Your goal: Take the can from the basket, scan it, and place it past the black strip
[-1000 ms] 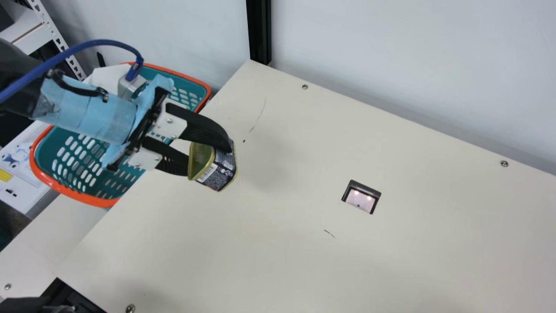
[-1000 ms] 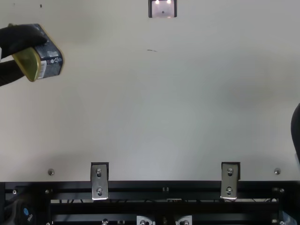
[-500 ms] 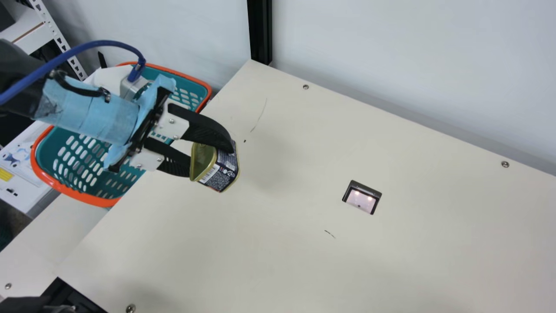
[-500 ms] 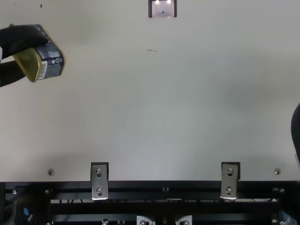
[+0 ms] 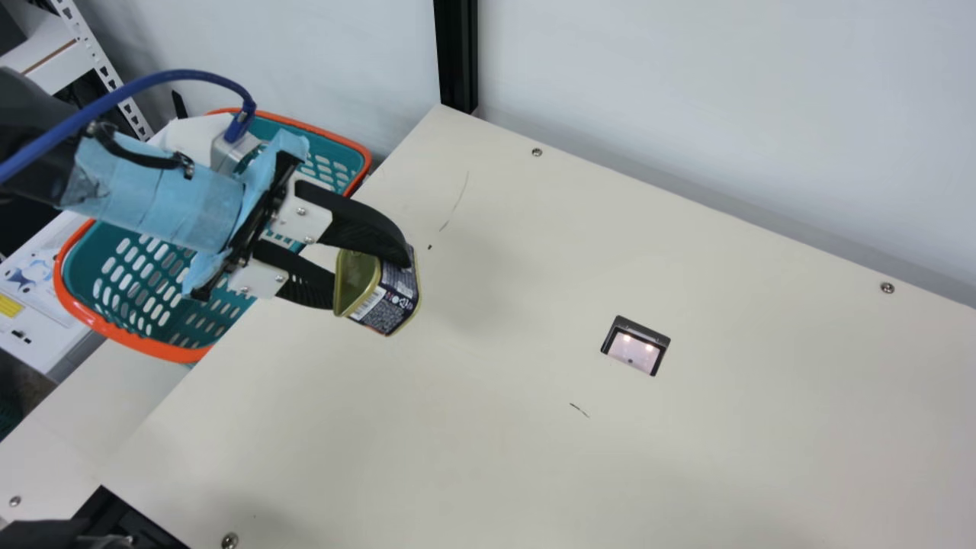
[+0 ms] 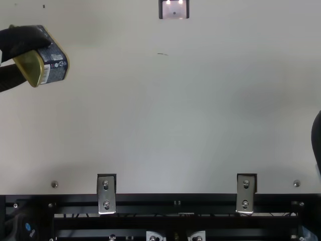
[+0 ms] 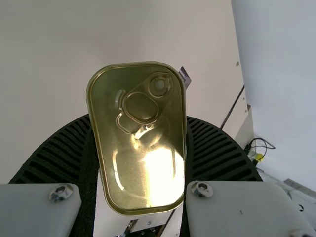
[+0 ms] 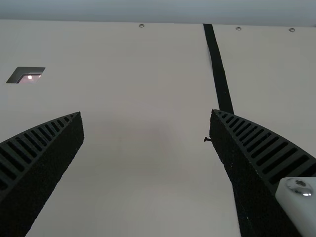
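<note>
In the main view my left gripper (image 5: 370, 271) is shut on the can (image 5: 387, 299), holding it tilted above the table's left part, just right of the basket (image 5: 156, 351). The top view has the can (image 6: 54, 63) at its upper left. In the left wrist view the can's gold pull-tab lid (image 7: 143, 163) faces the camera, clamped between both fingers of my left gripper (image 7: 138, 148). The scanner window (image 5: 634, 348) is set in the table. My right gripper (image 8: 146, 116) stands open in the right wrist view, near the black strip (image 8: 218, 69).
A pale wall (image 5: 724, 99) borders the far edge of the table (image 5: 473, 457), with a black post (image 5: 456, 53) at the corner. A black rail (image 6: 175, 221) with metal brackets runs along the near edge in the top view.
Over the last second my left gripper and the can have barely moved, with only a slight shift toward the right in the main view. The grip on the can is unchanged.
</note>
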Robot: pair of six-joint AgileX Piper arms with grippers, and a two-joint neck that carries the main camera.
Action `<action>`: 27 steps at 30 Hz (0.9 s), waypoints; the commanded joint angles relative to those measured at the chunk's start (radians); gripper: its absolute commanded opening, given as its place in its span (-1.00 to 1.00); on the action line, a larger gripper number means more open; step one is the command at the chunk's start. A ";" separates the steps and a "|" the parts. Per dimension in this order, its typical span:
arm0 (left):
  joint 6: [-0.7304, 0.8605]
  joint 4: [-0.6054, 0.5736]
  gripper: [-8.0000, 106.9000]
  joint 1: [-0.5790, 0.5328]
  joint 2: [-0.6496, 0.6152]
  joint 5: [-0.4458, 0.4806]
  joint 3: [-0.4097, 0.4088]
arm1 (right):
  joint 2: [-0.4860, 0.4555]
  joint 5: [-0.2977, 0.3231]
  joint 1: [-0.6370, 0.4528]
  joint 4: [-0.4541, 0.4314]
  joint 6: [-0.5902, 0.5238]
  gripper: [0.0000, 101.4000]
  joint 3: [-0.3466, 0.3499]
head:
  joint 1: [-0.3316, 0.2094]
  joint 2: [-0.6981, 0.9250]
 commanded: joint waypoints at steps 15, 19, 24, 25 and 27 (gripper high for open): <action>0.024 0.151 -0.68 -0.228 -0.087 -0.195 -0.068 | 0.000 0.000 0.000 0.000 0.000 1.00 0.000 | -0.009 -0.232; 0.008 0.194 -0.68 -0.288 -0.095 -0.234 -0.086 | 0.000 0.000 0.000 0.000 0.000 1.00 0.000 | -0.001 -0.294; -0.016 0.249 -0.68 -0.353 -0.100 -0.274 -0.106 | 0.000 0.000 0.000 0.000 0.000 1.00 0.000 | 0.023 -0.349; -0.021 0.258 -0.68 -0.364 -0.101 -0.280 -0.108 | 0.000 0.000 0.000 0.000 0.000 1.00 0.000 | 0.028 -0.363; -0.033 0.278 -0.68 -0.387 -0.104 -0.292 -0.114 | 0.000 0.000 0.000 0.000 0.000 1.00 0.000 | 0.028 -0.363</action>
